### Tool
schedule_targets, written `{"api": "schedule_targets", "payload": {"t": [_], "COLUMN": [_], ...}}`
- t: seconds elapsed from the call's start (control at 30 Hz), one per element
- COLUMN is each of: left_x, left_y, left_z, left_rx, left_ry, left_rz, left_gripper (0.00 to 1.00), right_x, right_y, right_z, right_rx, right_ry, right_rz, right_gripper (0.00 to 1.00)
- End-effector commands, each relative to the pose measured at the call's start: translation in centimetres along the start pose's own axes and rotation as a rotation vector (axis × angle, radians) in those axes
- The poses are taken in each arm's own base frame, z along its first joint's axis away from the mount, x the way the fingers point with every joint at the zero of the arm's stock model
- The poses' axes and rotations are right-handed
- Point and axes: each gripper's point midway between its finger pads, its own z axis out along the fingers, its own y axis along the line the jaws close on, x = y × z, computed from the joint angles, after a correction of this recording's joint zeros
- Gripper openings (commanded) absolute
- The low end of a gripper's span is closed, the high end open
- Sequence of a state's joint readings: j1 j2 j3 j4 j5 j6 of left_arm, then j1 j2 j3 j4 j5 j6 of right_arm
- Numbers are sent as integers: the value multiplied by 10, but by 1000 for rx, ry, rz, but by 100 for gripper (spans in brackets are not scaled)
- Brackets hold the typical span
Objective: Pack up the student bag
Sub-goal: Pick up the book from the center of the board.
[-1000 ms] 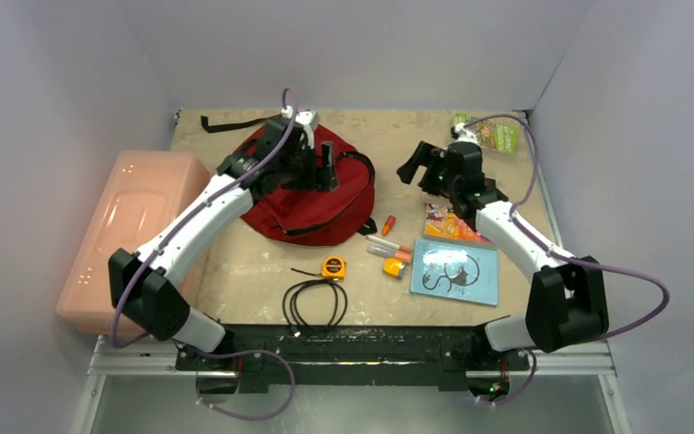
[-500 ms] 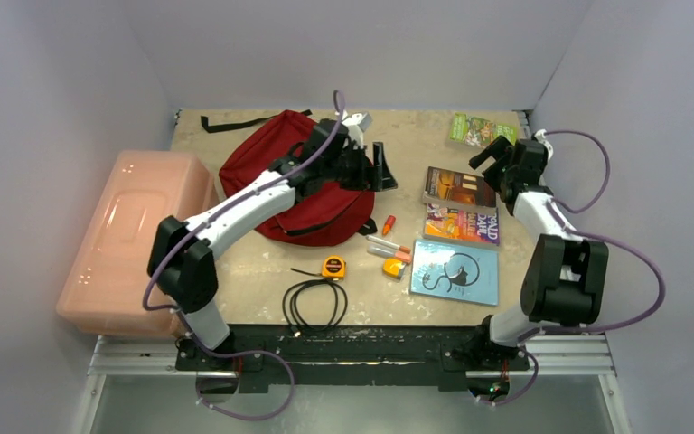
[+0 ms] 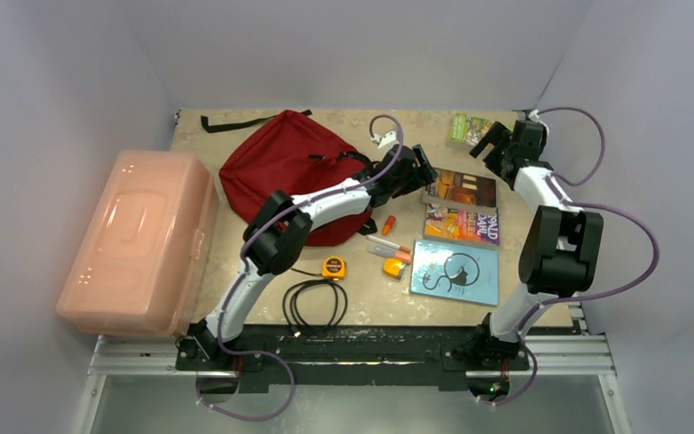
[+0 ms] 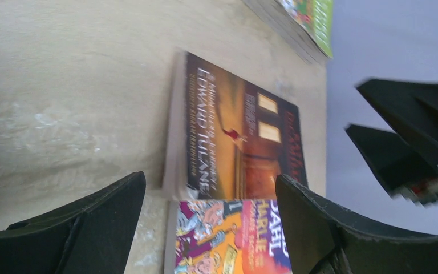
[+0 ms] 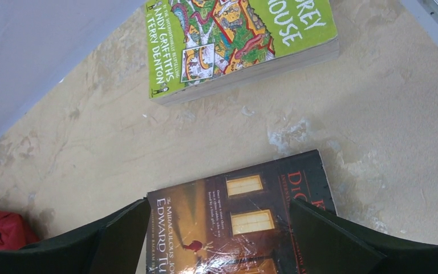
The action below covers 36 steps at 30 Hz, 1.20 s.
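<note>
1. The student bag (image 3: 285,167) lies at the far left of the counter (image 3: 235,262), just beside the pink box (image 3: 135,240). Whether its zipper is undone cannot be told from above.
2. Packing is judged to be barely begun. Nothing is seen inside the bag, and no item is carried by either arm.
3. The left hand (image 4: 210,182) is spread wide and empty. It is reached out past the bag's right side and held over the near edge of the brown book (image 4: 239,142), with the colourful book (image 4: 228,240) touching that book's lower edge.
4. The right hand (image 5: 219,208) is also opened wide and empty. It is held above the far end of the same brown book, with the green book (image 5: 239,40) well apart towards the back wall.
5. Left to be packed, as far as can be seen, are those three books, the blue book (image 3: 456,271), the tape measure (image 3: 332,267), the coiled black cable (image 3: 314,303), the orange marker (image 3: 388,225) and the pens (image 3: 389,244) near it.
6. Two hindrances are judged likely. Both hands are gathered round one book, so a clash is possible. The left arm is also stretched across the bag's right side, so the bag is partly covered.
</note>
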<state>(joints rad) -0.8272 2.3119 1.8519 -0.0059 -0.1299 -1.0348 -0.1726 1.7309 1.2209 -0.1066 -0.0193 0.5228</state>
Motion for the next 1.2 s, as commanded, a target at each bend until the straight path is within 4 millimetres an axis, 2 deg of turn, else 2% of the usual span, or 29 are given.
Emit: {"api": "schedule_targets", "payload": {"t": [0.0, 0.17, 0.33, 0.57, 0.67, 1.03, 1.17], "left_x": [-27, 3, 22, 45, 54, 60, 53], "left_y": [3, 17, 12, 8, 10, 27, 24], "left_z": [10, 26, 30, 28, 32, 42, 50], "left_rx": [-116, -134, -97, -60, -54, -95, -51], "left_ry": [-165, -102, -31, 80, 115, 99, 67], "left_rz": [-172, -286, -333, -401, -446, -477, -497], "left_gripper": [84, 84, 82, 77, 77, 78, 75], "right_x": [-15, 6, 27, 36, 33, 34, 33], "right_y": [1, -8, -16, -20, -21, -21, -21], "right_z": [-2, 16, 29, 37, 36, 38, 39], "right_rx": [8, 27, 36, 46, 52, 50, 50], "right_ry": [-13, 62, 114, 163, 157, 162, 162], "right_rz": [-45, -54, -36, -54, -64, -78, -81], "right_gripper": [96, 96, 93, 91, 91, 91, 91]}}
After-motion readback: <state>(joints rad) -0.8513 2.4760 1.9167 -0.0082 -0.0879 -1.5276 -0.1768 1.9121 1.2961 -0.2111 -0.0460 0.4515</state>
